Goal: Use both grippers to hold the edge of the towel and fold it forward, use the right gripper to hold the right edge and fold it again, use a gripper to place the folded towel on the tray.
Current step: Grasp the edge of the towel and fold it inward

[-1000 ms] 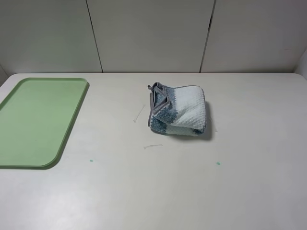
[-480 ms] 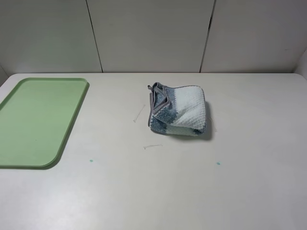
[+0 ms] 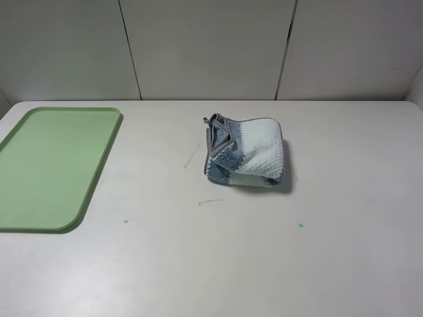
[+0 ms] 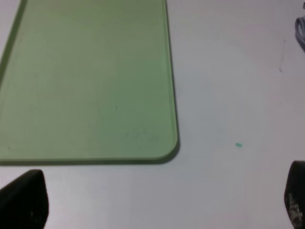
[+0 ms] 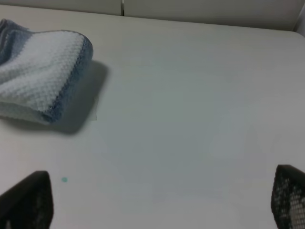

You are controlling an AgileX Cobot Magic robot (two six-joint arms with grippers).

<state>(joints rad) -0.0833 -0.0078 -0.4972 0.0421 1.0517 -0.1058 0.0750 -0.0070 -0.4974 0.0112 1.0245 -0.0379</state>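
The left claw (image 4: 157,200), black with two fingers, is spread wide and holds nothing. The flat light green plastic tray (image 4: 86,71) lies just ahead of it. The right claw (image 5: 157,198) is wide and empty too. The blue-and-white striped towel (image 5: 43,71) sits lumped ahead of it, with white table (image 5: 190,95) between. Pale wall panels (image 3: 205,46) stand behind. Only the high view shows the whole towel and the tray together, well apart.

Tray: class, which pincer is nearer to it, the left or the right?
Left. The open left pincer sits just short of the tray, by its rounded corner. The open right pincer is over the table beside the towel, and its wrist view shows no tray.
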